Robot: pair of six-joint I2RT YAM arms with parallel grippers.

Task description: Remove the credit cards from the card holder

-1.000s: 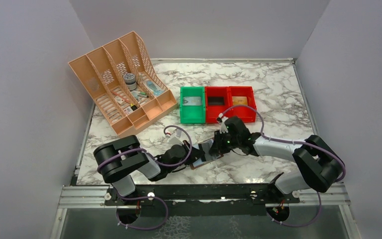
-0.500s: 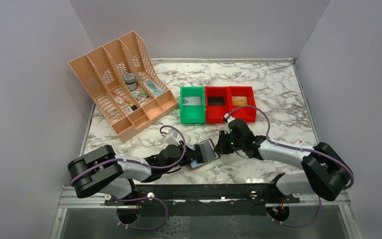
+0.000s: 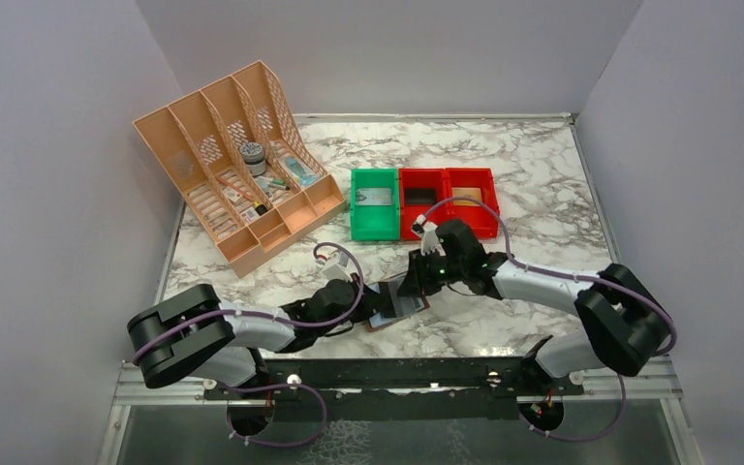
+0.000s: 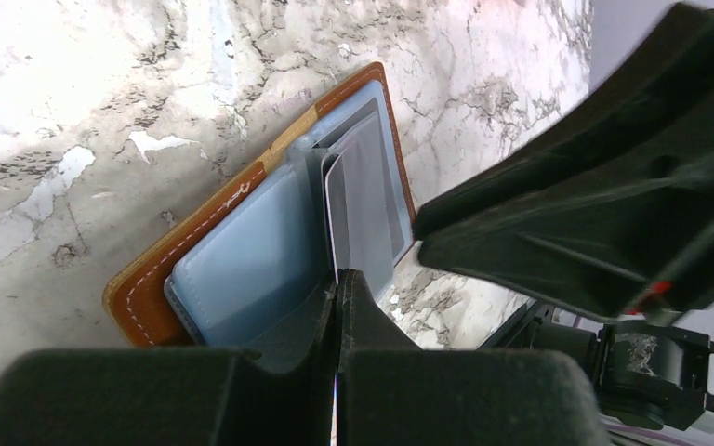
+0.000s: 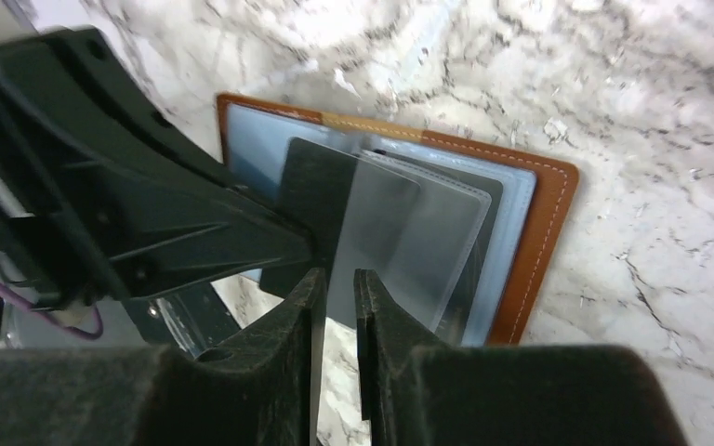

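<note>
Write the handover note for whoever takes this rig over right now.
Left gripper: shut, pinching a black card partly out of its sleeve.
Right gripper: jaws a sliver apart around a clear sleeve's edge; grip unclear.
The card holder lies open on the table between the arms; one credit card sits partly out of its sleeve.
Done: holder opened. Left: pull every card out.

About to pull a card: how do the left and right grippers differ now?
The left gripper is shut, pinching a black card partly out of its sleeve; the right gripper shows a slit between its fingers, a clear sleeve edge in it. In the top view, left reaches in from the holder's left, right from its right. Both sit low over the open holder.
</note>
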